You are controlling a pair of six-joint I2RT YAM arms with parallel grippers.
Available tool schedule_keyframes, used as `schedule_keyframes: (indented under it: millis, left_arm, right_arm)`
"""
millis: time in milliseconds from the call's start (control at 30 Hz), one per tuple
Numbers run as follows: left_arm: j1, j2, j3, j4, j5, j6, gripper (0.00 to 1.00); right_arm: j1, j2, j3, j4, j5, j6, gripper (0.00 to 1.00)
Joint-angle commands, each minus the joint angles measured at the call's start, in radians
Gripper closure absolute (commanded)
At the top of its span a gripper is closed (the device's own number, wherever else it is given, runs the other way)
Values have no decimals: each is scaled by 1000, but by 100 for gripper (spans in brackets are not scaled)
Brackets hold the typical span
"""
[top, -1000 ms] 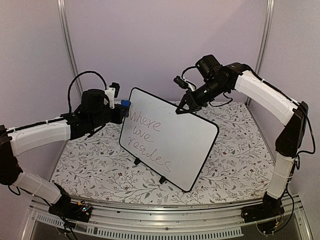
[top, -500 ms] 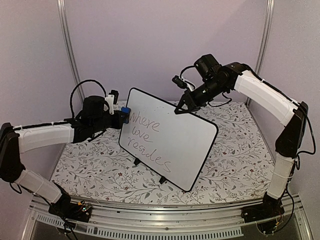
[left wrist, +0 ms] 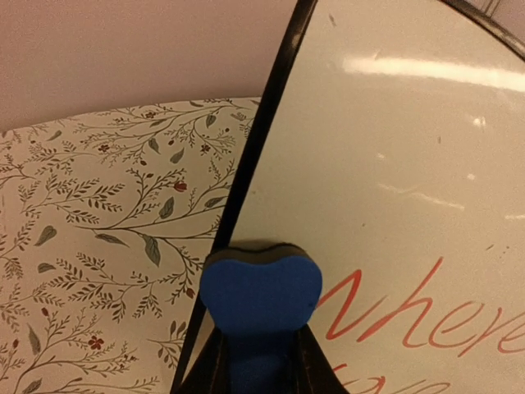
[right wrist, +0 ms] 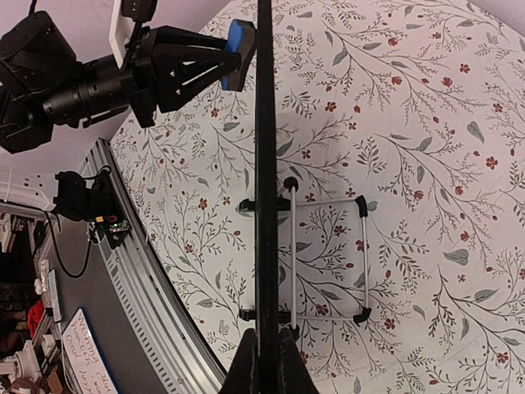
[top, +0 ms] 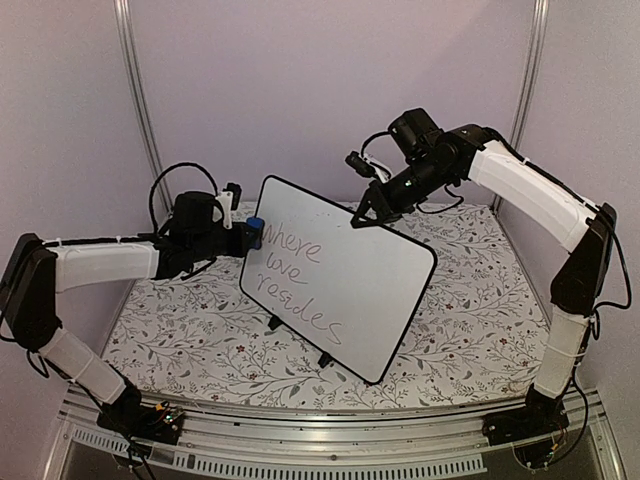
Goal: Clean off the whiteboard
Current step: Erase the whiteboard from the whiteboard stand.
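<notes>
The whiteboard stands tilted on its small black feet mid-table, with "where love resides" handwritten down its left half. My left gripper is shut on a small blue eraser, whose face rests against the board's upper-left edge beside the first word. In the left wrist view the eraser sits between the black fingers, overlapping the board's black rim. My right gripper is shut on the board's top edge. The right wrist view shows the whiteboard edge-on, pinched by the right gripper.
A floral patterned cloth covers the table. A wire stand props the board from behind. An aluminium rail runs along the near edge, and lilac walls enclose the back and sides.
My left arm has straightened and dropped lower, carrying the eraser slightly right and down onto the board's upper-left edge. The right arm and board have stayed put.
</notes>
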Motion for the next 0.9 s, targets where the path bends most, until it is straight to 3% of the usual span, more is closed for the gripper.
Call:
schedule_keyframes:
  millis: [0,600,867]
  left_arm:
    - [16,27,27,29,41,-21,100]
    - [0,-28,-163,95,109,-125,100]
    - [0,-16,-107,90,76,-98,100]
  right_arm:
    - [28,-36,14,-11,-41,-29,100]
    - [30,-43,2,-10,-39,-34,100]
    - [30,-47,-4,-10,-39,-34,100]
